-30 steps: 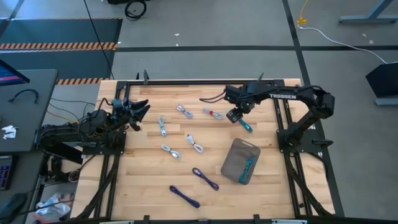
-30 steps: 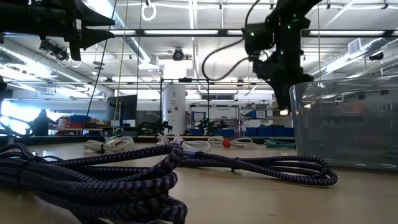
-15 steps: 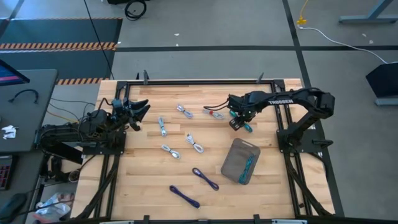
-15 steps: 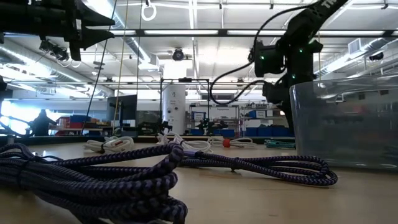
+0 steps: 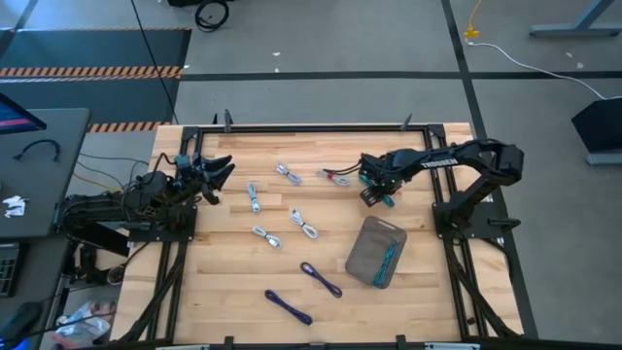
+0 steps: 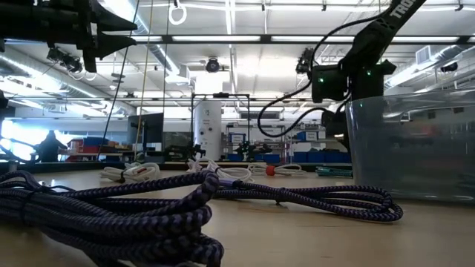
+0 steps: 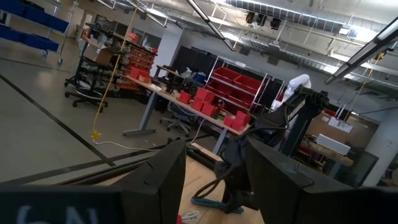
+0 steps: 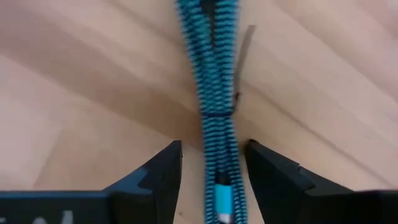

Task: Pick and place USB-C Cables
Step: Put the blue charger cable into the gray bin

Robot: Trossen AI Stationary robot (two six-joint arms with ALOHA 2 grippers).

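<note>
USB-C Cables [image 5: 254,198] lie scattered on my table [image 5: 224,272]; a teal cable [image 8: 216,93] sits between my right gripper's [image 8: 211,163] open, empty fingers; grey tray [image 5: 369,249] nearby; left gripper [image 5: 220,170] waits open.

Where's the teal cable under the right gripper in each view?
High view: teal cable at the right gripper, just above the grey tray.
Low view: on the table, just left of the tray.
Left wrist view: teal loop on the table below the right arm.
Right wrist view: runs down the centre, between the open fingers.
Shared landmark: the right gripper.
</note>
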